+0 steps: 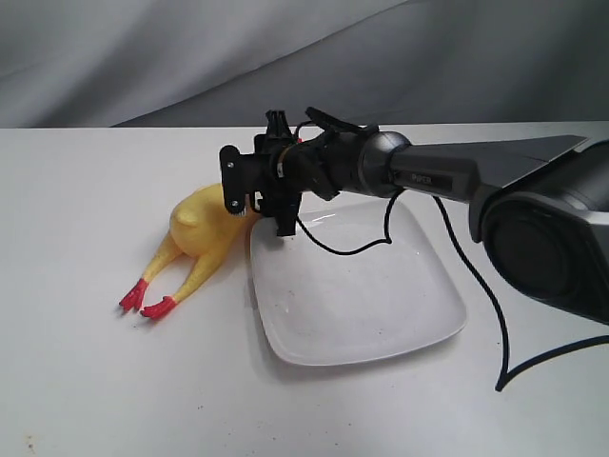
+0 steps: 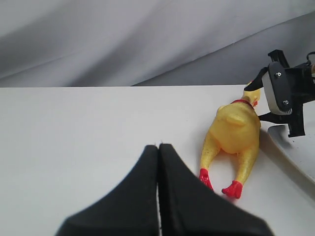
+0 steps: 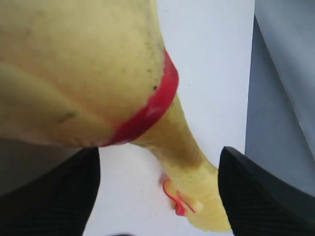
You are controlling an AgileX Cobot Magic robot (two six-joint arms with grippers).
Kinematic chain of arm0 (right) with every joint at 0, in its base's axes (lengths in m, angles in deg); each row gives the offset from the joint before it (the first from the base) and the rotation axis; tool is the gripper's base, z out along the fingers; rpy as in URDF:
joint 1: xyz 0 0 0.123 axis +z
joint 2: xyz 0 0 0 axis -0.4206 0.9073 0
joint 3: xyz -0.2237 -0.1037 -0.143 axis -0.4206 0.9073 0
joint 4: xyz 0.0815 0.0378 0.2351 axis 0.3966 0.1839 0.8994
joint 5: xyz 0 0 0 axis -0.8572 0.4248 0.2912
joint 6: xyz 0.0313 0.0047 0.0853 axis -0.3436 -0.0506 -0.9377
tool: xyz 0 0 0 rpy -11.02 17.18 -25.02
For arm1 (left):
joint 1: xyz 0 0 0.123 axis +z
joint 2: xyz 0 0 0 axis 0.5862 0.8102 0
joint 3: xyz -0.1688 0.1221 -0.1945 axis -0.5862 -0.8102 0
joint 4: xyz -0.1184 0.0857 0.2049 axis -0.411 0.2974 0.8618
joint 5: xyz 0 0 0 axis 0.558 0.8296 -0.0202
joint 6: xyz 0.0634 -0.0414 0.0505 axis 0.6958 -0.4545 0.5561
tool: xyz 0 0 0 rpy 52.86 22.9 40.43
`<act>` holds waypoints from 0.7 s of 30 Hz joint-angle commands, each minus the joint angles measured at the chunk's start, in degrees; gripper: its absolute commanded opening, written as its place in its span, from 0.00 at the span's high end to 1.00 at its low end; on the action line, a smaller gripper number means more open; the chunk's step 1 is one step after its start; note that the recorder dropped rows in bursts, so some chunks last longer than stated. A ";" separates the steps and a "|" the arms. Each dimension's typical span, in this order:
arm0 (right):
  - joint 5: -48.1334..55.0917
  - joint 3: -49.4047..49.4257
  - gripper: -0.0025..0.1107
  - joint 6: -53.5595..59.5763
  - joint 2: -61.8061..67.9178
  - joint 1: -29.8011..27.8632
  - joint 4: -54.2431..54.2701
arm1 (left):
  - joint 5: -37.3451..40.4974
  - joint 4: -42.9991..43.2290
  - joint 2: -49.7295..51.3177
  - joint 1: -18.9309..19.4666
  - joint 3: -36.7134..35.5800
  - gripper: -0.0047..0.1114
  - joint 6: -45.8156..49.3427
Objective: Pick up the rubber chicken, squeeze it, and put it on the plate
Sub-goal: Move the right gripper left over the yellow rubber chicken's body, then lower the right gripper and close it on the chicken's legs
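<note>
A grey cloth [image 1: 143, 57] hangs behind the white table [image 1: 95, 381], and the right arm [image 1: 428, 176] reaches in from the right, passing above the far edge of the plate [image 1: 362, 305]. A black cable [image 1: 352, 249] droops from the arm and loops over the plate's far side. The plate itself is glossy white and carries only a few dark specks. The rubber chicken [image 1: 205, 233] lies on the table just beside the plate's left rim, too close to say whether they touch, with its red feet pointing away from the plate. The right gripper [image 1: 257, 202] sits at the chicken's neck end, its fingers [image 3: 49, 196] spread apart on either side of the thin neck just past the red collar, not pinching it. The left gripper [image 2: 158, 147] has its fingers pressed together on nothing, above bare table and well apart from the chicken.
</note>
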 commanded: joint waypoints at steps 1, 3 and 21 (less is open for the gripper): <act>-0.16 -0.64 0.45 -0.56 0.15 0.14 -0.49 | 0.14 -0.50 -0.22 0.17 -0.30 0.96 0.00; -0.99 -0.64 0.48 -0.56 0.15 0.24 -1.69 | 0.14 -0.50 -0.22 0.17 -0.30 0.96 0.00; -1.35 -0.64 0.98 -1.69 0.03 0.24 -2.73 | 0.14 -0.50 -0.22 0.17 -0.30 0.96 0.00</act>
